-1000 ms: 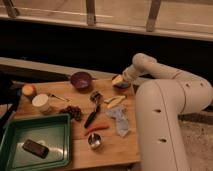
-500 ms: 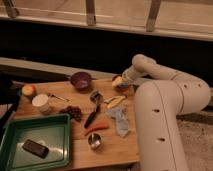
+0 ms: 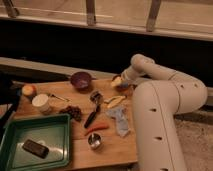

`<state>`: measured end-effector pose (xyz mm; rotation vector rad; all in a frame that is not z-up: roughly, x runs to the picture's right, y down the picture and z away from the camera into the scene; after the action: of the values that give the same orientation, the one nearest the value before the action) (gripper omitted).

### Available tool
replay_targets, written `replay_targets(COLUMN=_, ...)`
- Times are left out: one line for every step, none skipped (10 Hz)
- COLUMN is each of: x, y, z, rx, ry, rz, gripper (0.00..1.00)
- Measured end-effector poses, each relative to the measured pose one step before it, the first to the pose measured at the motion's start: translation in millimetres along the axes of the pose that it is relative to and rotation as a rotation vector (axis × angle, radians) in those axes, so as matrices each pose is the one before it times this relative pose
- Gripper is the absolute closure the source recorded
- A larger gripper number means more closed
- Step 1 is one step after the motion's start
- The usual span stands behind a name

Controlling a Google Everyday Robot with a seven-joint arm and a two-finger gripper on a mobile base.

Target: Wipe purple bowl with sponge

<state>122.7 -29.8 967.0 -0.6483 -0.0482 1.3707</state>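
No writing, label, brand or number can be read; none on the surface (image 3: 114, 148); none on the hand (image 3: 119, 83) at its far right edge.

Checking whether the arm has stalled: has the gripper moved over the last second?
Yes. The gripper has come down slightly by the sponge at the far right edge of the table, a little nearer the purple bowl.

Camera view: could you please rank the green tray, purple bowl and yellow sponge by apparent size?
1. Green plastic tray
2. Dark purple round bowl
3. Pale yellow wedge sponge, beside the claw at the wooden board's far edge
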Motion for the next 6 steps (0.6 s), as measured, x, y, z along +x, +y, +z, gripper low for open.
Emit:
replay_targets(x=-4.19, y=1.42, z=-1.67, rx=0.00111, ry=-0.00457, rz=-0.00791, gripper=0.2)
replay_targets(x=-2.16, y=1.01, z=-0.86, rx=0.00022, ry=-0.00134, rz=-0.00488, gripper=0.2)
replay_targets(x=-1.23, y=0.82, z=-0.41, rx=-0.00022, ry=-0.00063, rz=-0.00262, gripper=0.2)
replay_targets(x=-1.49, y=0.99, z=0.01, rx=-0.00033, ry=0.00005, rz=-0.00363, gripper=0.23)
replay_targets(x=-0.58, y=0.43, z=0.0, rx=-0.00086, ry=0.00071, rz=-0.00129, gripper=0.3)
replay_targets(x=0.5, y=-0.72, z=-0.11, rx=-0.00033, ry=0.00121, rz=0.00106, gripper=0.4)
